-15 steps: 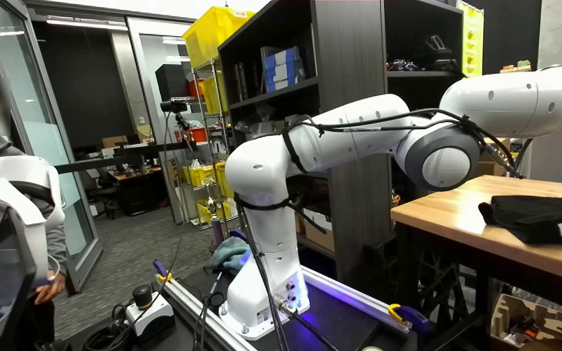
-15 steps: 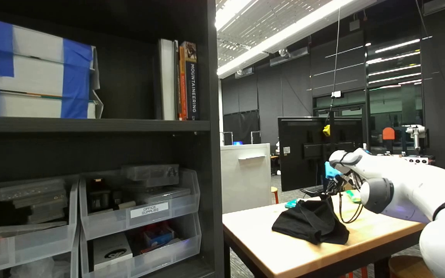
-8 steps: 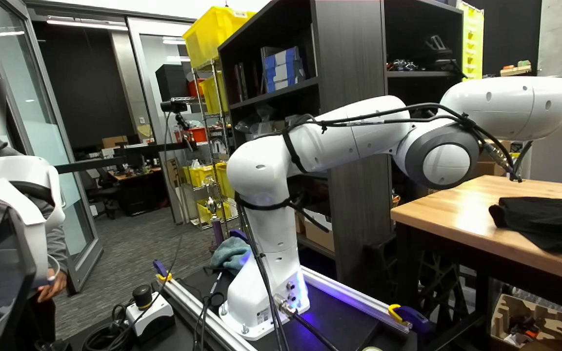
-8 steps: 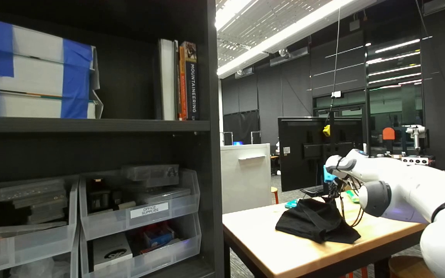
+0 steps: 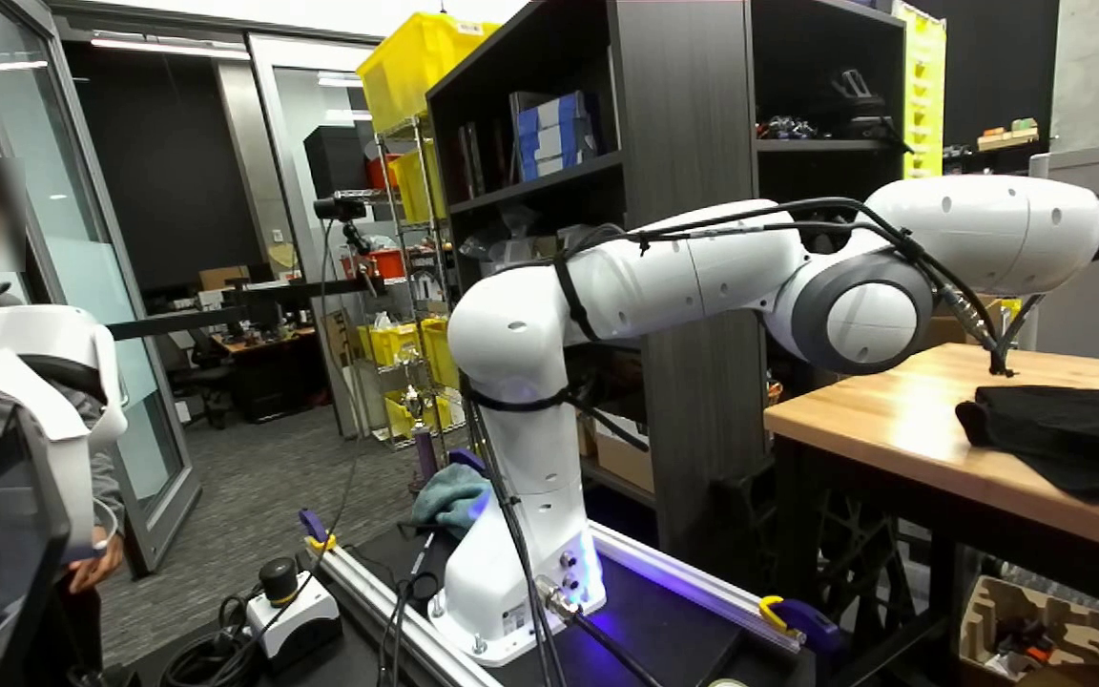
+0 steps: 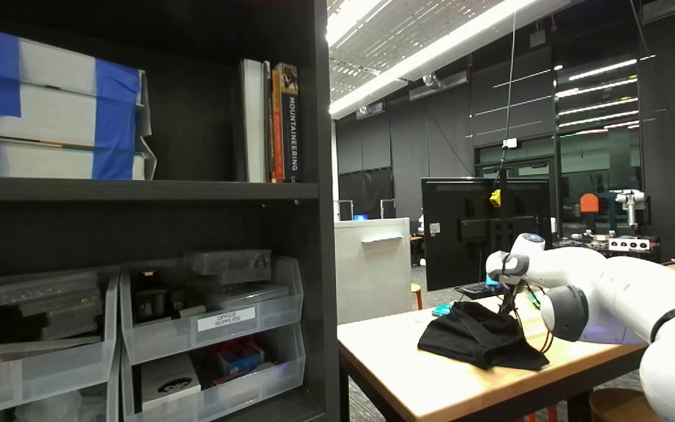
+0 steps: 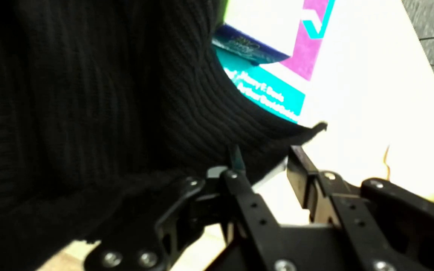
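I have the gripper (image 7: 265, 158) at the edge of the black cloth (image 7: 126, 113), its two fingers (image 7: 254, 214) spread, with a plain gap between their tips. Whether either tip touches the fabric, I cannot tell from here. The cloth is ribbed and rumpled; it fills the left of my wrist view, and a pointed corner of it reaches out beyond the tips. Partly hidden by its curved edge, I see a teal-and-magenta book (image 7: 309, 56), the lettering blurred, and on it a pale block (image 7: 262, 22) with a dark blue side. Glare washes out the table (image 7: 371, 105) around them.

In an exterior view the cloth (image 6: 478, 337) is a low, folded heap on the wooden top, the gripper pointing down just behind it and the arm (image 6: 572, 266) reaching in from the right. A monitor (image 6: 454, 246) stands beyond. Nearer that camera, a dark shelf unit (image 6: 327, 246) holds upright books (image 6: 292, 135) and a bin (image 6: 167, 340) labelled OFFICE SUPPLIES. In an exterior view I also see a person (image 5: 109, 468) standing near a glass door (image 5: 82, 219).
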